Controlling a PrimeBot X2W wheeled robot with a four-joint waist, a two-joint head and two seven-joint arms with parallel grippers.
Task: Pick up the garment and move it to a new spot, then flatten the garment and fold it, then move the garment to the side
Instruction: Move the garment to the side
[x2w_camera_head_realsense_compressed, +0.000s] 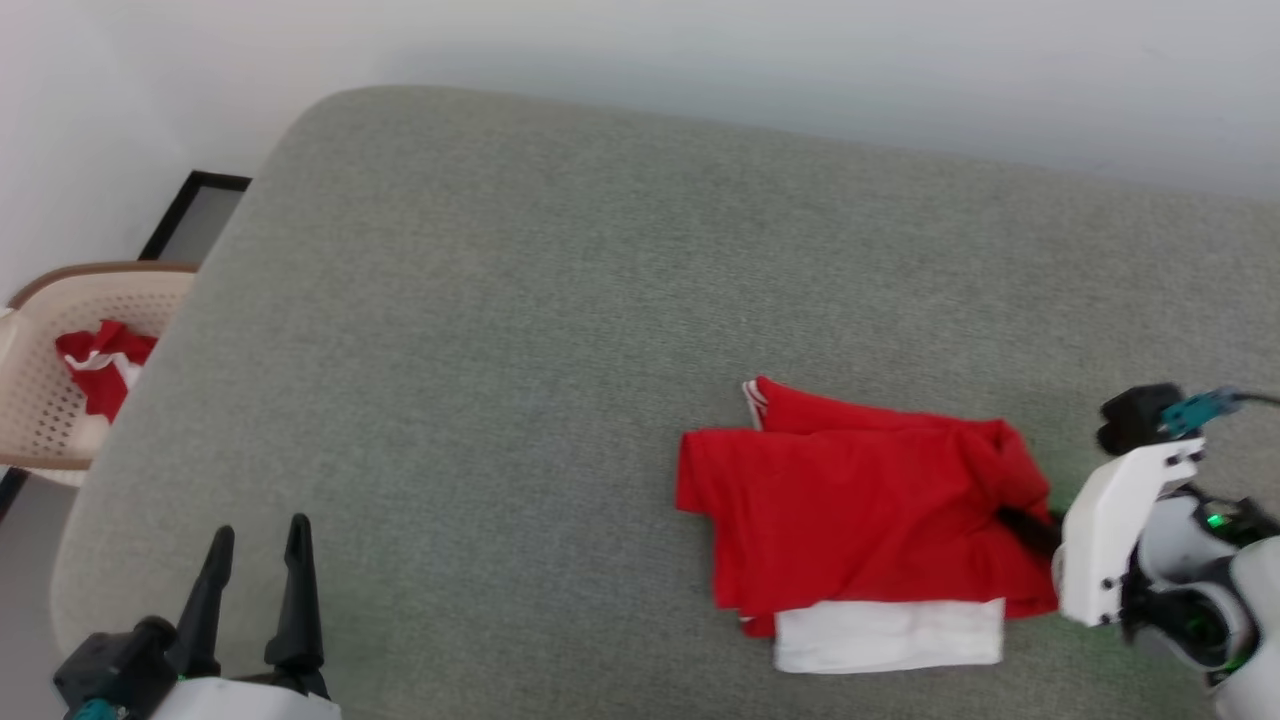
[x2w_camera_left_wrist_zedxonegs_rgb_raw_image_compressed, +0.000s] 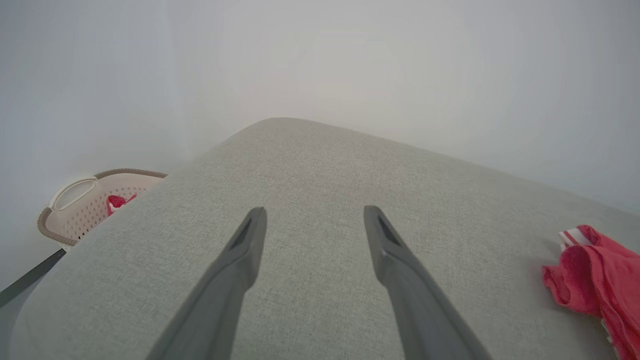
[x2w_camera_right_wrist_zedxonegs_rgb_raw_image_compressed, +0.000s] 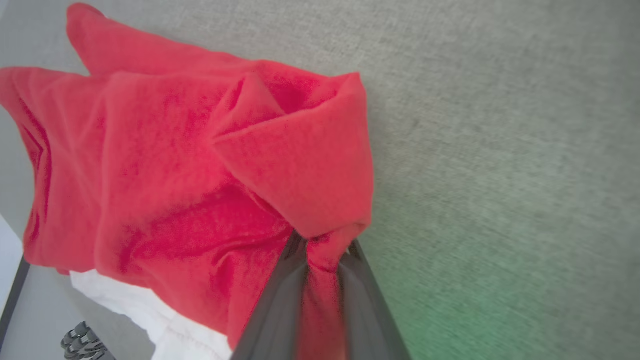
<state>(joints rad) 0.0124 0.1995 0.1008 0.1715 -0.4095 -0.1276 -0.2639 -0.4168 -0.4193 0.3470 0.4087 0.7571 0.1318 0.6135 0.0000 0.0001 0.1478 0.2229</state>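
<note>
Where garment (x2w_camera_head_realsense_compressed: 860, 510) lies folded, red over white, at right front of grey upholstered surface (x2w_camera_head_realsense_compressed: 500, 300), right gripper (x2w_camera_head_realsense_compressed: 1025, 525) pinches its edge. Left gripper (x2w_camera_head_realsense_compressed: 260, 525) spread at surface's left front corner. Beige basket (x2w_camera_head_realsense_compressed: 40, 400) beside surface's left edge; pale wall (x2w_camera_head_realsense_compressed: 700, 50) behind.

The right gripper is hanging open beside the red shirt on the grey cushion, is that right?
No, it is not open: the right gripper is shut on the red shirt, pinching its edge, on the grey cushion. The right wrist view shows it.
</note>
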